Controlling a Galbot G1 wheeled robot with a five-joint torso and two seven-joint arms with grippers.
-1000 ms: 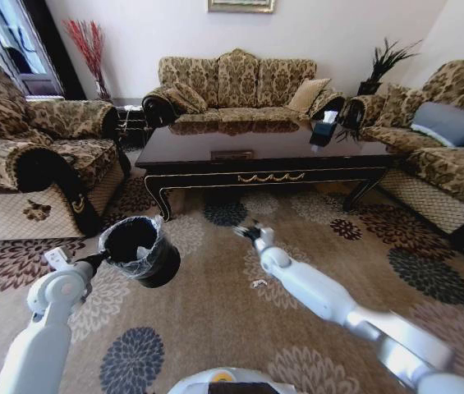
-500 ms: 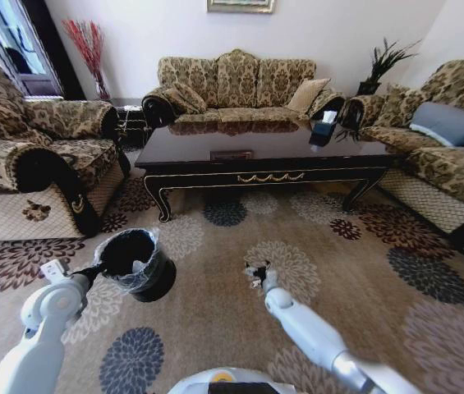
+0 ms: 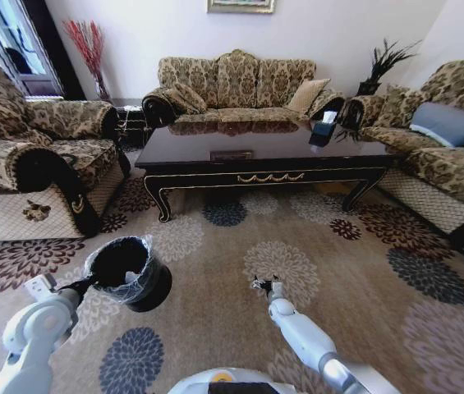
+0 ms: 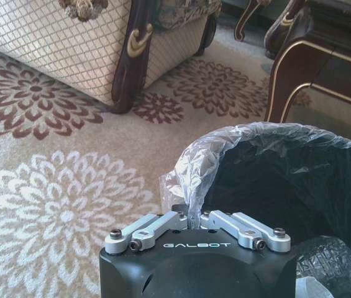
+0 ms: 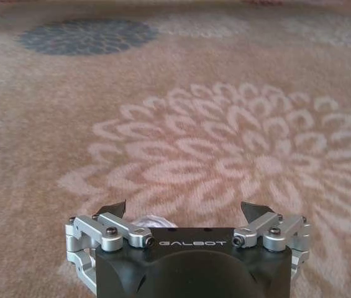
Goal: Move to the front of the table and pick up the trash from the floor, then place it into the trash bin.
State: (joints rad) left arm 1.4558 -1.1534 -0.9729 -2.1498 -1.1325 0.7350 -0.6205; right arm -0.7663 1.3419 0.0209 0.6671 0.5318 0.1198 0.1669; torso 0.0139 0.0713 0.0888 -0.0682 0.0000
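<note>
My left gripper (image 4: 191, 216) is shut on the liner-covered rim of the black trash bin (image 4: 287, 174) and holds it above the carpet at the lower left of the head view, trash bin (image 3: 126, 272). My right gripper (image 3: 263, 285) is down at the floor in front of the dark brown table (image 3: 264, 158). In the right wrist view this gripper (image 5: 186, 211) is open. A small white piece of trash (image 5: 151, 220) lies on the carpet just inside one fingertip (image 5: 116, 208), partly hidden by the gripper body.
Patterned sofas stand at the left (image 3: 26, 156), behind the table (image 3: 236, 86) and at the right (image 3: 445, 148). A dark box (image 3: 323, 131) sits on the table. Open floral carpet (image 3: 215, 246) lies between me and the table.
My right arm has drawn back toward me and dropped to the floor over the white trash. My left arm has pulled the bin slightly back and to the left.
</note>
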